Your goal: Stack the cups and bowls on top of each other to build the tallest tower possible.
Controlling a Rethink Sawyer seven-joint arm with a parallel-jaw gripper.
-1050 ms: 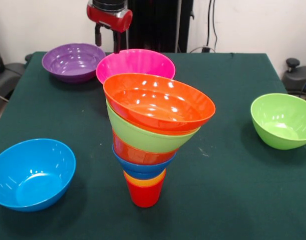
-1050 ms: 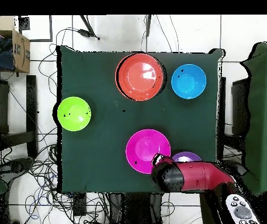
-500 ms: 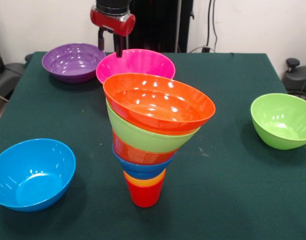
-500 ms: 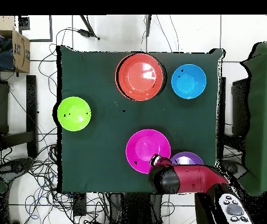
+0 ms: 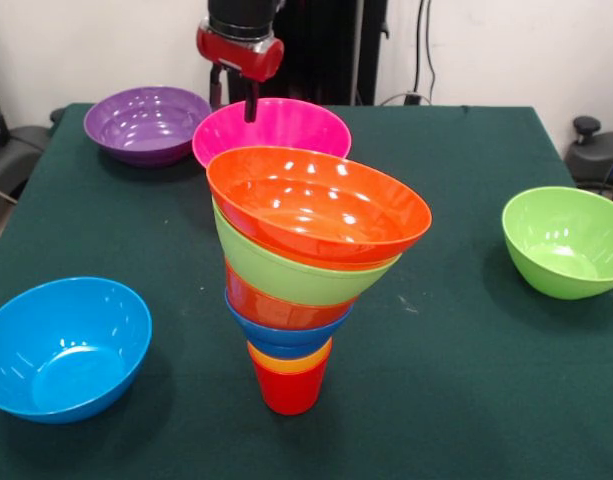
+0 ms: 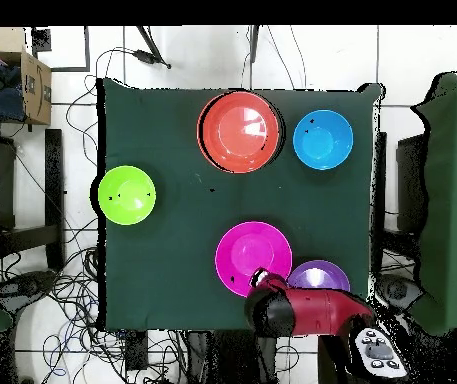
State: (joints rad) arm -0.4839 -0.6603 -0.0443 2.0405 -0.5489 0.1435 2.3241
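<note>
The tower point(image 5: 304, 270) stands near the table's front. A red cup point(image 5: 289, 388) is lowest, then an orange cup, a small blue bowl, a small orange-red bowl, a lime green bowl and a large tilted orange-red bowl point(image 5: 316, 205); from overhead the tower point(image 6: 240, 130) shows only this top bowl. Behind it sits the pink bowl point(image 5: 286, 125) point(image 6: 253, 258). My gripper point(image 5: 234, 100) point(image 6: 258, 279) hangs open at the pink bowl's far left rim, one finger over the rim and the other outside it. It holds nothing.
A purple bowl point(image 5: 146, 122) point(image 6: 319, 275) sits just beside the pink one, close to the gripper. A light blue bowl point(image 5: 61, 345) point(image 6: 322, 139) lies at the front left. At the right is a second lime green bowl point(image 5: 566, 240) point(image 6: 127, 194).
The gripper has shifted right in the front view and slightly down, from beside the purple bowl to the pink bowl's rim. No bowl has moved.
</note>
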